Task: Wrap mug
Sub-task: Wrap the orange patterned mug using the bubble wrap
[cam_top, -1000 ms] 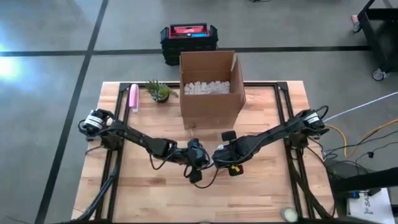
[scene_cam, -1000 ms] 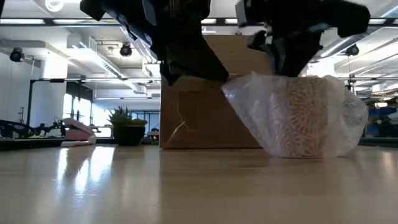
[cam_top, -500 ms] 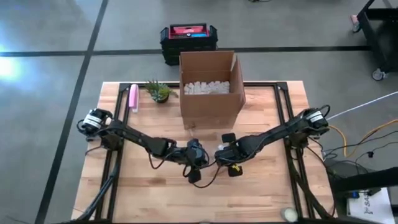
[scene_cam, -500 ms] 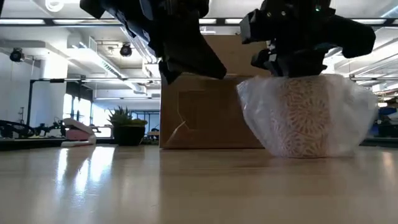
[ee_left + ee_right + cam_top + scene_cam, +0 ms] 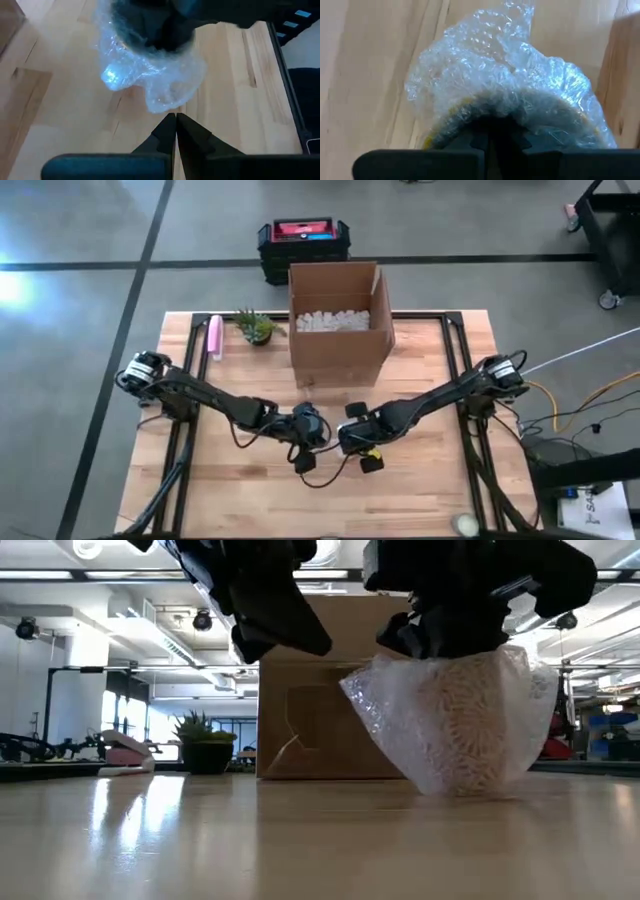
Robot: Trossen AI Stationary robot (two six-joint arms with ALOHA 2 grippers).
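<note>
Pink object (image 5: 214, 337) at the table's far-left edge, too small to identify; one potted plant (image 5: 257, 327) just right of it. One cardboard box (image 5: 339, 323), open top, white packing fill inside, stands mid-table at the far side. Left gripper (image 5: 312, 442) sits near table centre, fingers pressed together on nothing, tips just short of the bubble wrap (image 5: 150, 75) in the left wrist view. One mug (image 5: 462, 725), patterned, wrapped in that bubble wrap, stands on the table (image 5: 420, 490) beside the left gripper; from above it is hidden under the arms. Right gripper (image 5: 350, 436) is clamped down on the mug's wrapped top; its fingertips are buried in plastic in the right wrist view. Mug handle not visible. Black-and-red case (image 5: 304, 238) lies on the floor beyond the table.
</note>
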